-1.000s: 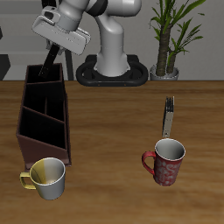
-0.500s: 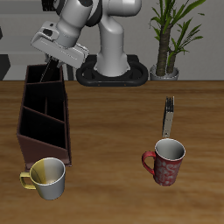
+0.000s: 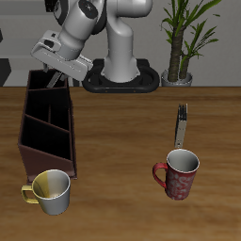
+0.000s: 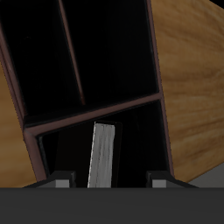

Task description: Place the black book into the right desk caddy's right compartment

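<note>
The right desk caddy (image 3: 72,132) is a long reddish-brown box with black partitions, lying front to back on the table. The black book (image 3: 49,83) hangs steeply in the caddy's end compartment, the one nearest the robot's base. My gripper (image 3: 58,70) is tilted just above that compartment's rim. In the wrist view the book (image 4: 102,154) shows as a pale page-edge strip inside the compartment, below the caddy's partition wall (image 4: 96,112). My gripper (image 4: 111,182) is open: its fingertips (image 4: 61,181) stand well apart from the strip on both sides.
A yellow and white mug (image 3: 52,191) stands at the caddy's front end. A red mug (image 3: 177,174) stands toward the front edge, with a thin grey-brown book (image 3: 181,124) upright behind it. A potted plant (image 3: 179,71) and the robot base (image 3: 120,75) are at the back.
My gripper has moved down and tilted over the caddy's back end. The book has come down into the end compartment.
</note>
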Tool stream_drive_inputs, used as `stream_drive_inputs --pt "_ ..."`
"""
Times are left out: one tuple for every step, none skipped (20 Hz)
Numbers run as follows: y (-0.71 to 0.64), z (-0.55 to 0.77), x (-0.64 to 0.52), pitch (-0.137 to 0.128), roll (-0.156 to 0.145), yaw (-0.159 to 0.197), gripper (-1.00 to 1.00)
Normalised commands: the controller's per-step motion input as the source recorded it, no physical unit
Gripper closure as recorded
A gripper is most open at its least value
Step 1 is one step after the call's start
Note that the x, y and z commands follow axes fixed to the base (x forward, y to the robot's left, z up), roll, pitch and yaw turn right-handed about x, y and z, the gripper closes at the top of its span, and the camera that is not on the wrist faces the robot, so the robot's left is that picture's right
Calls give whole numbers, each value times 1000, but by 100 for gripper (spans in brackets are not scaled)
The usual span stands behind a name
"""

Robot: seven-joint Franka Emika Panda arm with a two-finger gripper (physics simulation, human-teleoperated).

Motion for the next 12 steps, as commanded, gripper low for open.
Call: stream_drive_inputs --pt "-46 46 15 8 0 2 -100" --pt "-86 44 -45 -6 -18 -26 -100" --pt "-23 -12 71 -8 5 9 -100" --pt "-30 13 14 4 1 9 -100" --pt "-73 43 63 3 -18 -9 -100" --pt "-12 36 -28 -4 16 17 -100" --pt "-74 124 3 -11 -21 2 -100" --pt "57 147 -56 -27 32 7 -100" --pt "72 155 -6 -23 23 11 -100" --pt "123 190 1 -37 -3 5 -100" --pt "150 211 6 -22 50 27 -100" --pt "157 217 43 -53 29 15 -100"
